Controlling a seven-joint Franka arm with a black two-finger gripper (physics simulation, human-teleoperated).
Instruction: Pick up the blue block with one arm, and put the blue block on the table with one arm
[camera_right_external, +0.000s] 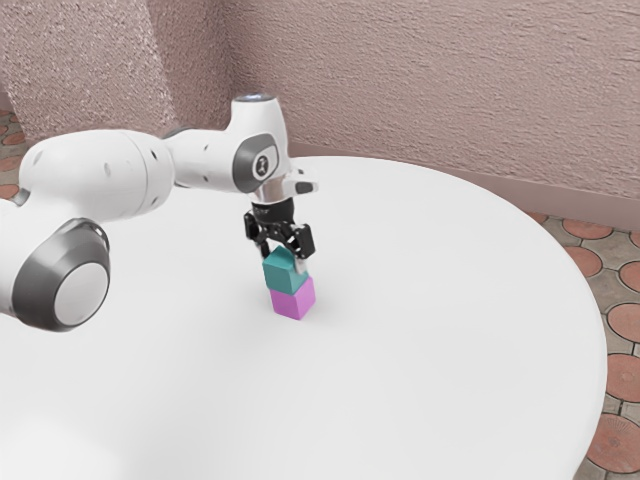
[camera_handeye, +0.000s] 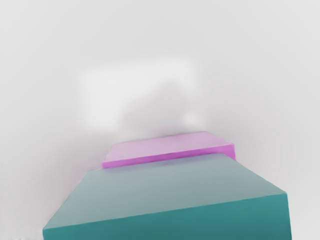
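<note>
Blue block: teal-looking cube, right under the hand, over the pink block; from where I stand, can't tell if it rests on that or hangs just above it
Pink block: lower of the two, on the white bench, part hidden by the blue one; wrist view has its edge sticking out past the blue block's top
Pincer: down at the blue block; can't tell if open, closed or gripping
Arm: the white arm comes in from the exterior view's left, hand low over the blocks
Block handling: looks stiff, flat-faced, sharp-edged; probably light, not fragile, shouldn't squash; smooth faces might slip or twist under a crooked grip
Where to hold: two opposite side faces, about mid-height, pincer square to them; stay above the pink block so it doesn't get dragged or pinched too
Step in hand: looks like the pick-up stage; block not on the bench, so task unfinished
Next move: make sure of the grip, lift straight up clear of the pink block, shift sideways, lower flat onto bare bench, let go
Risk: sideways push too early could tip the blue block off or shove the pink one
</note>
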